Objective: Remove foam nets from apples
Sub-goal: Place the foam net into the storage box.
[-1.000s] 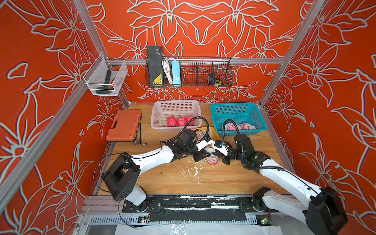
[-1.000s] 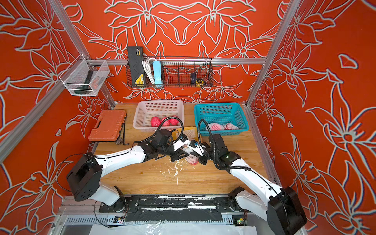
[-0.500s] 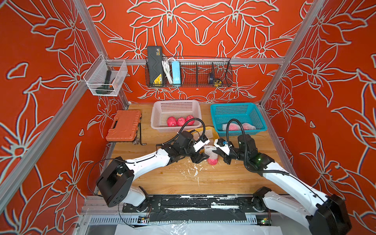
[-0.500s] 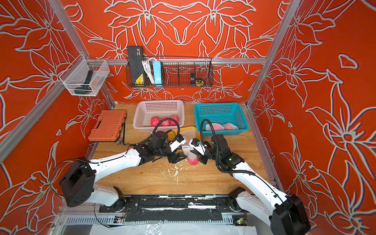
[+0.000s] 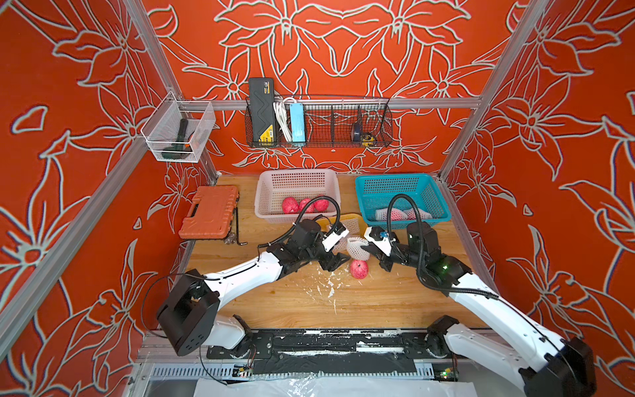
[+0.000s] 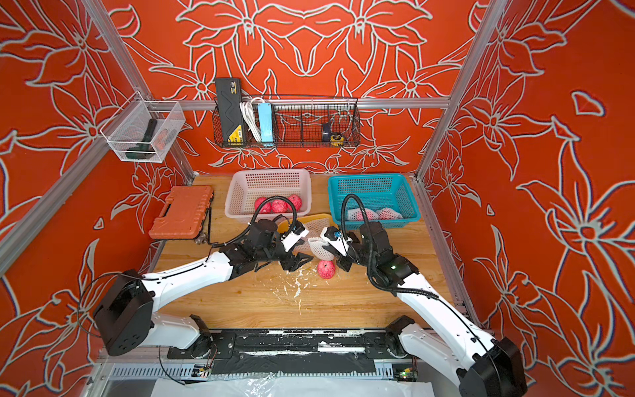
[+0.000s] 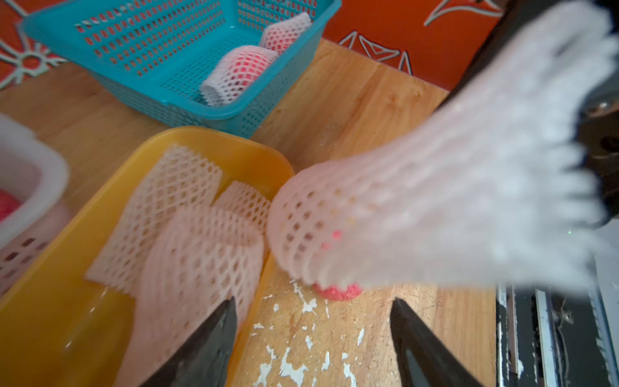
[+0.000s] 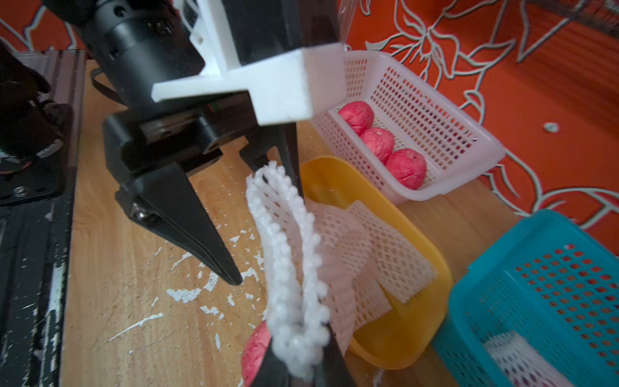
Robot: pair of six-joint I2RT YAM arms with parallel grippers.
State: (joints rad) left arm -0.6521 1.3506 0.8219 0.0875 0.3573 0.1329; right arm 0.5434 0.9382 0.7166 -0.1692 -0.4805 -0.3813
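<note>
So the right claw (image 5: 370,250) was pinched shut on one end of a foam net (image 5: 356,248). The net hung empty, clear of the worktop (image 5: 378,302), with its loose end right by the rim of the yellow tray (image 7: 214,137). The apple (image 5: 359,268) sat bare on the wood just under the net, a bit off the tray's near corner. The left claw (image 5: 335,263) stood wide open with nothing between its jaws, tips low and close beside the apple. A few flat nets (image 7: 181,214) already lay in the tray. Behind it, the white basket (image 5: 297,173) had three bare apples (image 5: 305,205) against its front wall, and the teal basket (image 5: 395,178) had netted apples (image 5: 395,214) along its front wall too. White scraps (image 5: 326,282) littered the middle, but the front strip of the worktop toward the rail looked wide open. An orange case (image 5: 209,211) hugged the left edge, well apart from both arms.
</note>
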